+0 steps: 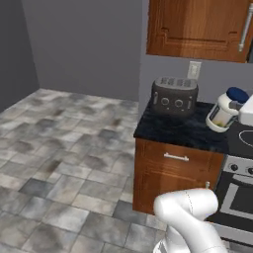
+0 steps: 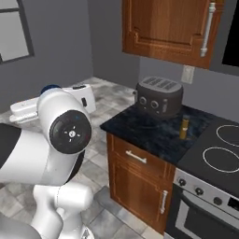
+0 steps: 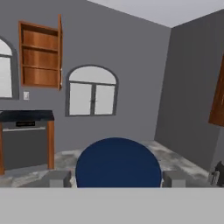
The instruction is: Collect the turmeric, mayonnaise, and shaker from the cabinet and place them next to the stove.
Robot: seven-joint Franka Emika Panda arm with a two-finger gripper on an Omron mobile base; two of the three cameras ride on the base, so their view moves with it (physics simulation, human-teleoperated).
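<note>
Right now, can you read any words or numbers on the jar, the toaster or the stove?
No readable text anywhere.
mayonnaise label: a pale patch with a yellowish smudge, too blurred to read.
toaster front: round dials, no legible marks.
stove knobs: no numbers can be made out.
turmeric: too small to show any label.

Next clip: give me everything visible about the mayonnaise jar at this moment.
The mayonnaise is a small squat white jar with a dark blue lid and a pale label showing a yellowish patch. In the left base view it is tilted in the air, lid up and to the right, in front of the dark counter just left of the stove. The gripper is closed on it: in the hand view the blue lid sits between the two fingertips. It touches nothing else that I can see.
</note>
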